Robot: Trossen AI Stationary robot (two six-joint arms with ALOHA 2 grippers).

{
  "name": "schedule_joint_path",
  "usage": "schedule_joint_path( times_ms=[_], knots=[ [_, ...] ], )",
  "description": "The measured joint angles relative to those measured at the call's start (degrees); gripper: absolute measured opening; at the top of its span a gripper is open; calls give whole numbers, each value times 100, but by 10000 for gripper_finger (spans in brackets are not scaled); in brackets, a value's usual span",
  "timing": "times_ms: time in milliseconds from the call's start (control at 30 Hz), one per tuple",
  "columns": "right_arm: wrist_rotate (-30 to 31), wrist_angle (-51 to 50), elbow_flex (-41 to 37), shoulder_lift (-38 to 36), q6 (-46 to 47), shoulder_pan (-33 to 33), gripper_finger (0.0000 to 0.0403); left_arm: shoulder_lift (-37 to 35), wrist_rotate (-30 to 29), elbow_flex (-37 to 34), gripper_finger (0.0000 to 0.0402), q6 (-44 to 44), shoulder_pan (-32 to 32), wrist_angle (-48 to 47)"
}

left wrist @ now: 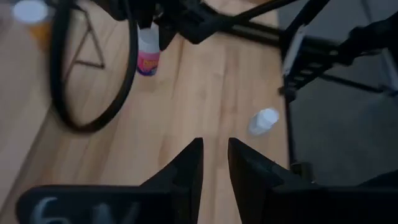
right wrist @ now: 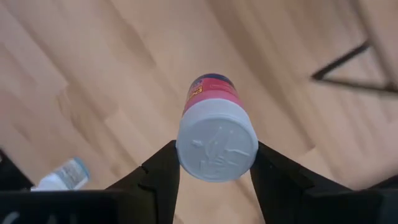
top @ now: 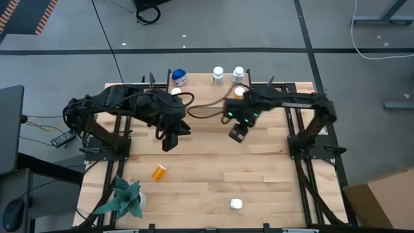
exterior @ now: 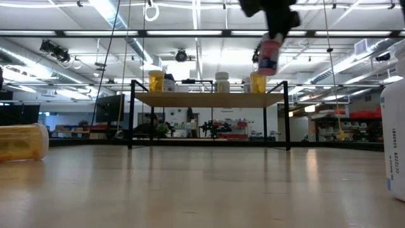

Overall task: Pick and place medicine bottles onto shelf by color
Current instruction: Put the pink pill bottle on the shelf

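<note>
Red bottle (right wrist: 214, 134) with a white cap hangs in the air, squeezed tight between the right gripper (right wrist: 214, 177) fingers, in front of the shelf (exterior: 209, 99). To do this well, the arm should carry it slowly, keep it straight up, and set it down away from the orange bottles (exterior: 156, 81) there. The left gripper (left wrist: 214, 165) waits over the table, holding nothing, fingers a little apart. From above, the arms hide only the front corners of the shelf.

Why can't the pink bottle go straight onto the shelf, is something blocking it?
Nothing visible blocks it. The right gripper holds the pink-labelled bottle in the air before the shelf, whose board has bare gaps between the bottles already standing there.
</note>
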Motion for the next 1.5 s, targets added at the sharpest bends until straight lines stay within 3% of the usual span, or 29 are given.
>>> schedule_joint_path(
  times_ms=[233,467,933,1133,1500],
  knots=[
    [24,-235,1573,1057,-595,-591,175,-32,-2,0,76,72,120,-288],
    [85,-228,2355,1527,-694,-1044,176,-26,0,0,73,150,104,-278],
    [377,-189,2406,1574,-1269,-2049,177,0,-11,-2,67,189,102,-285],
    [298,-79,2406,1574,-1432,-2090,177,0,-386,-2,70,293,106,-151],
    [295,242,2406,1574,-1469,-2125,181,0,-522,-3,69,43,138,535]
  ],
)
